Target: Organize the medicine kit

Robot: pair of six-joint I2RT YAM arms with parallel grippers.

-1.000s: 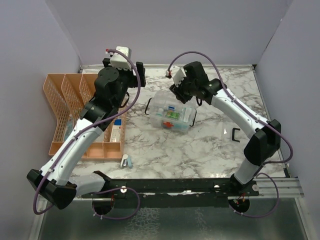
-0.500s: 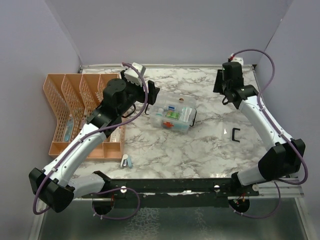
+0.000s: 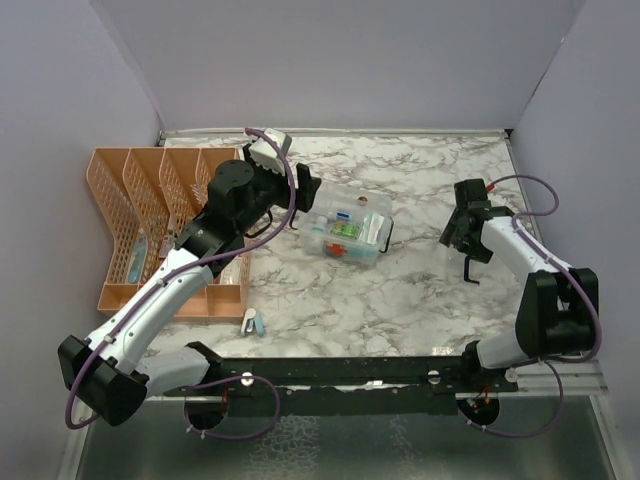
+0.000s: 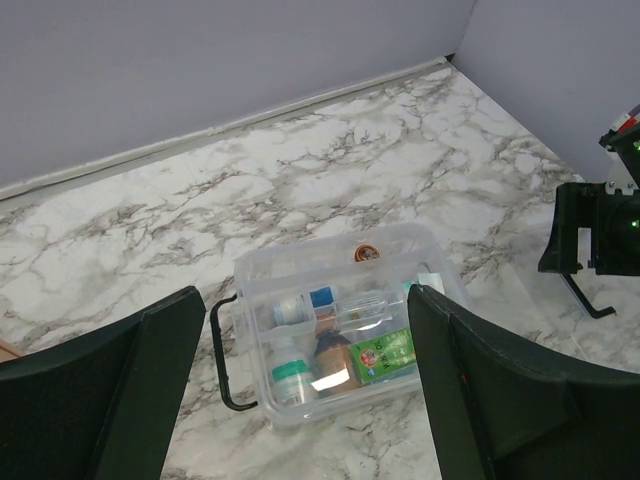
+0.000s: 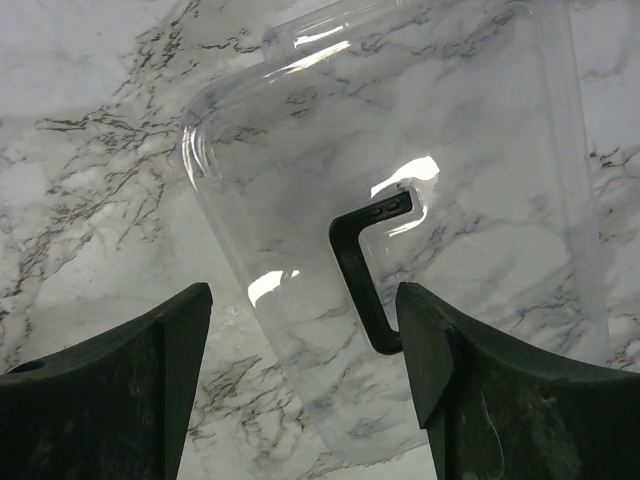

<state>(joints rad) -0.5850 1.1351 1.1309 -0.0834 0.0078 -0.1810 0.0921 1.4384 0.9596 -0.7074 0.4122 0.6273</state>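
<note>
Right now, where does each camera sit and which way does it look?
Top external: above and behind the bases, looking down on the marble table; left arm and right arm show.
Left wrist: on the left arm, looking forward and down at the medicine kit; left gripper fingers frame it.
Right wrist: on the right arm, looking down at the clear lid; right gripper fingers below.
Shared: top and left wrist both show the kit.

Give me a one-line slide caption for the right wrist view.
Right gripper, jaws open, hovers over the clear lid with its black handle, lying on the marble table.
</note>
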